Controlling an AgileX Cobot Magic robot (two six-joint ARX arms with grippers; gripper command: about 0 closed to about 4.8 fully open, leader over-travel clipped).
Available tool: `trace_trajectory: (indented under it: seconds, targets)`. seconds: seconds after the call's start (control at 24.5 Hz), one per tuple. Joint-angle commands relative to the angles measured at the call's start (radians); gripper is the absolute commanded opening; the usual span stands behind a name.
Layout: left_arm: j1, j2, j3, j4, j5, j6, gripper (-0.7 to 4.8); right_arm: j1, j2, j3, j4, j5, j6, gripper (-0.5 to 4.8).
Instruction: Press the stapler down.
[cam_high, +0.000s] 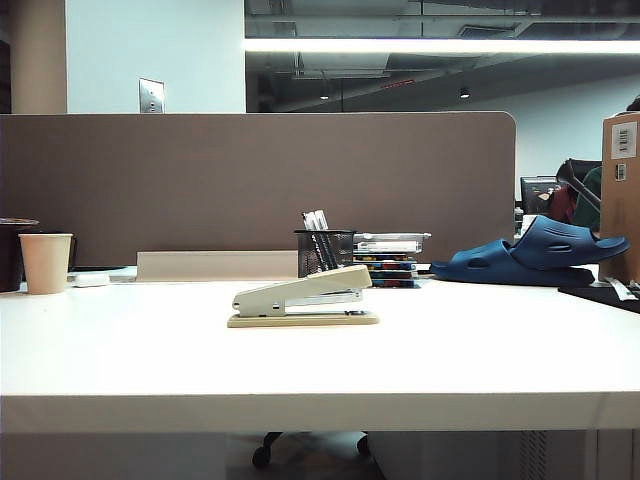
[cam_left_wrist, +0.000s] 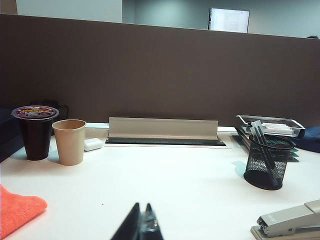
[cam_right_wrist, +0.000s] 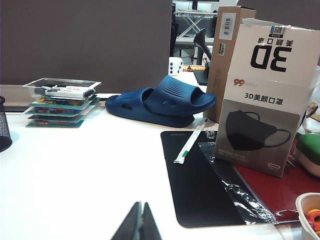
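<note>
The beige stapler (cam_high: 303, 297) lies in the middle of the white table (cam_high: 320, 360), its top arm raised off the tan base. Its end also shows in the left wrist view as the stapler (cam_left_wrist: 292, 224). My left gripper (cam_left_wrist: 142, 206) is shut with nothing in it, well above the table and apart from the stapler. My right gripper (cam_right_wrist: 140, 205) is shut and empty as well, over bare table near a black mat (cam_right_wrist: 200, 175). Neither arm shows in the exterior view.
A black mesh pen holder (cam_high: 324, 252) and a stack of trays (cam_high: 388, 258) stand behind the stapler. Blue slippers (cam_high: 530, 255) lie to the right. A paper cup (cam_high: 46, 262) and dark cup (cam_left_wrist: 35, 132) stand at left, with an orange cloth (cam_left_wrist: 17, 209). A mask box (cam_right_wrist: 265, 100) stands beside the mat.
</note>
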Motion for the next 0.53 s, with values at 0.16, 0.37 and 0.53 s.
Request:
trace_trajectory:
  seconds: [0.16, 0.37, 0.53]
  targets:
    - [0.0, 0.0, 0.001, 0.01, 0.001, -0.001, -0.04, 0.001, -0.007, -0.005, -0.01, 0.005, -0.002, -0.09]
    - [0.0, 0.0, 0.001, 0.01, 0.0, -0.001, -0.04, 0.001, -0.006, -0.005, -0.016, 0.005, -0.002, -0.09]
    - [0.0, 0.0, 0.001, 0.01, 0.001, -0.001, -0.04, 0.001, -0.006, -0.005, -0.016, 0.005, -0.002, -0.09]
